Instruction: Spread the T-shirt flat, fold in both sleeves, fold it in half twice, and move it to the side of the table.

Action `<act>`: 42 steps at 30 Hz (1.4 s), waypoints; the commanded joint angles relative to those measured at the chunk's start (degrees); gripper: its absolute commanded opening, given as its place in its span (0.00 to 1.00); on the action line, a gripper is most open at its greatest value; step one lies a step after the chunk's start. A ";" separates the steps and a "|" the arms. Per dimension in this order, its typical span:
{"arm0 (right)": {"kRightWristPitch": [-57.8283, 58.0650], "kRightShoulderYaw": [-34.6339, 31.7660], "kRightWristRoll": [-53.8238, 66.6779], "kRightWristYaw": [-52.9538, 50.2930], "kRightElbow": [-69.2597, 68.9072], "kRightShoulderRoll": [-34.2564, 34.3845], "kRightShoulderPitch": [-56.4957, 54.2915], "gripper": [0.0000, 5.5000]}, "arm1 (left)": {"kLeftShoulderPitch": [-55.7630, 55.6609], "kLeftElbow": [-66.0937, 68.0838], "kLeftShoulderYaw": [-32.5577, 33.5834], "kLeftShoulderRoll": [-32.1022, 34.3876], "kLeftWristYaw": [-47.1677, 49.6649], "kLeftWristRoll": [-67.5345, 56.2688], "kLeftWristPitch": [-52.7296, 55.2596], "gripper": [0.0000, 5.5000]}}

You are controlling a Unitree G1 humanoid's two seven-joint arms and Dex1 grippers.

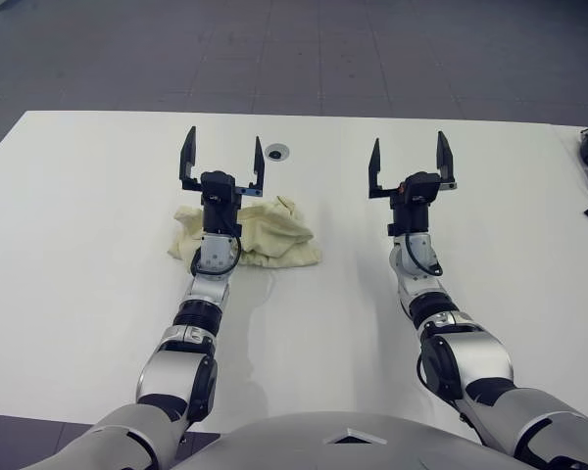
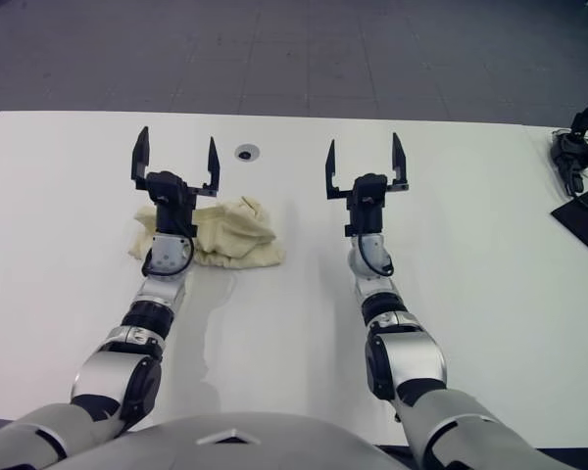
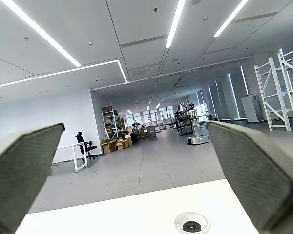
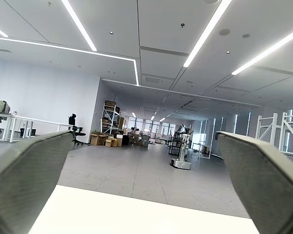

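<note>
Light: bright, even, from ceiling strip lights (image 3: 178,22)
Shadows: faint, soft, on the white table (image 1: 78,245)
Glare: mild sheen, table front
Edges: wide-angle bend, wrist views

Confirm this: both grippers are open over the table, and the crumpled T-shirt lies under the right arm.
Not quite. The left eye view shows the crumpled T-shirt under the left arm, not the right. The rest holds: the left gripper and right gripper are both open over the table.

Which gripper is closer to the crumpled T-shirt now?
Left. The left gripper is open with its wrist over the T-shirt; the right gripper is open, off to its right, apart from it.
</note>
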 commanded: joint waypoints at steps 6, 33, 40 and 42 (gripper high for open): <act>0.25 -0.02 0.21 -0.21 0.49 -0.12 -1.23 0.97 | -1.47 1.19 0.12 0.10 0.05 -0.20 0.84 0.98; 0.76 0.53 0.30 -0.18 -0.27 1.41 -1.31 0.97 | 8.22 -34.13 0.50 29.79 -20.79 9.75 13.00 0.98; 0.86 0.28 -0.12 -1.06 -0.57 0.75 -0.90 0.97 | 9.22 -31.89 -7.98 38.30 -34.12 14.22 12.95 0.98; 0.90 0.28 -0.21 -1.23 -0.59 0.72 -0.90 0.97 | 9.16 -30.68 -9.49 39.37 -34.65 17.20 12.54 0.98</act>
